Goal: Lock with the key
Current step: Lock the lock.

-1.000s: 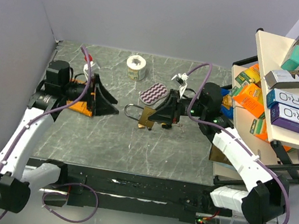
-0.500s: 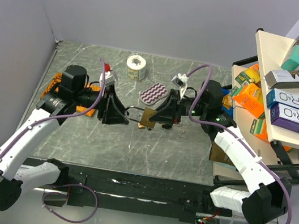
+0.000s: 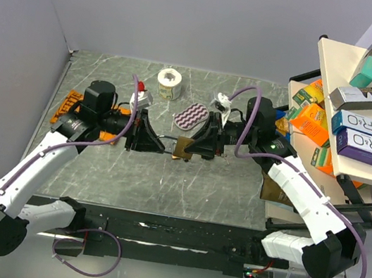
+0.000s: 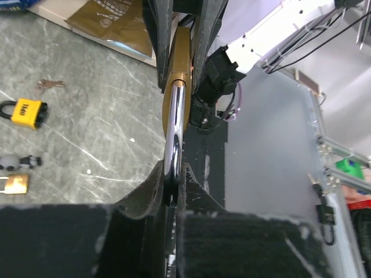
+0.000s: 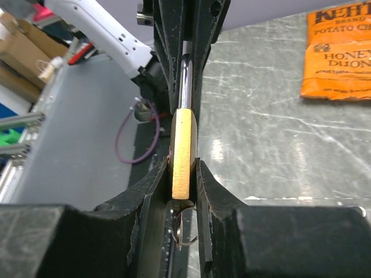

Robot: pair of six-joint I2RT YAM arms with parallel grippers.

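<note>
A brass padlock (image 3: 183, 147) hangs in the air over the middle of the table, held from both sides. My right gripper (image 3: 197, 143) is shut on its brass body (image 5: 183, 145), flat faces against the pads. My left gripper (image 3: 159, 142) is shut on the steel shackle (image 4: 174, 130), which runs straight out from between its fingertips (image 4: 191, 174) to the body (image 4: 180, 58). In the right wrist view a thin key ring (image 5: 186, 229) hangs under the body between the fingers. The key itself is not clearly visible.
A white tape roll (image 3: 169, 83) and a purple zigzag pad (image 3: 191, 116) lie behind the grippers. An orange chip bag (image 5: 342, 52) lies at the left. A yellow padlock (image 4: 26, 112) lies on the table. A shelf of boxes (image 3: 363, 104) stands at the right edge.
My left arm has swung right, from the orange bag to the padlock, and its jaws have closed on the shackle. The right gripper has kept its hold, shifting slightly.
</note>
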